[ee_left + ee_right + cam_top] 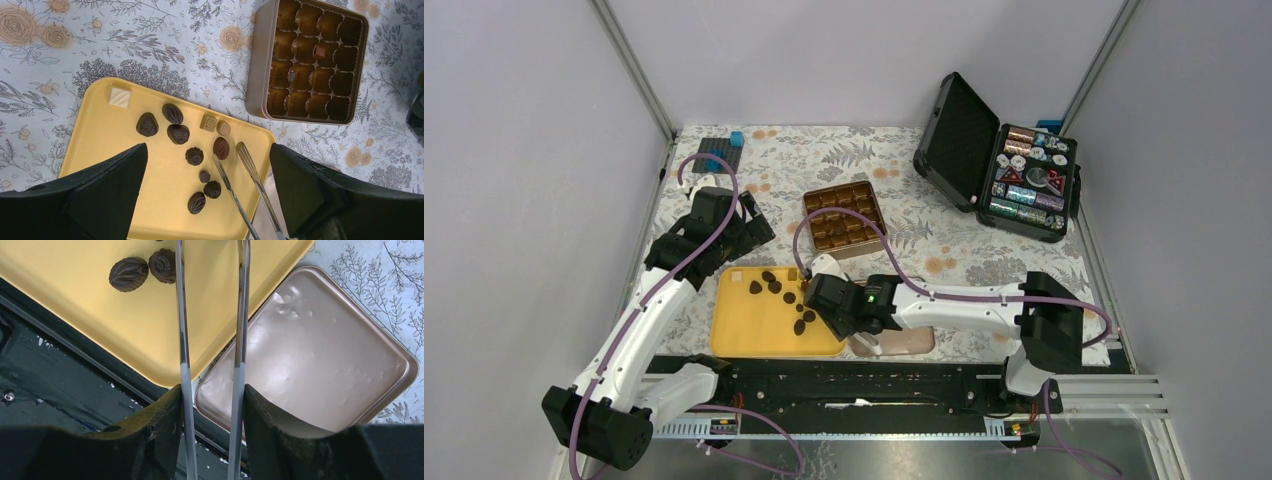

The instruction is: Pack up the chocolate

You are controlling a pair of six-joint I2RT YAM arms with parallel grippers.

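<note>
Several dark chocolate pieces (178, 133) and a few tan and white squares (208, 122) lie on a yellow tray (105, 140); the tray also shows in the top view (744, 335). A brown compartment box (310, 60) stands beyond the tray, most cells empty. My right gripper (821, 297) is shut on metal tongs (182, 340), also seen from the right wrist (210, 397). The tong tips (242, 149) are apart over the tray's right part, beside a brown oval piece (221, 148). My left gripper (207, 150) is wide open and empty, above the tray's far-left side (746, 225).
The box's pinkish lid (320, 355) lies on the table right of the tray, by the front rail (864, 385). An open black case of poker chips (1014, 170) stands at the back right. A dark block (721, 152) sits at the back left.
</note>
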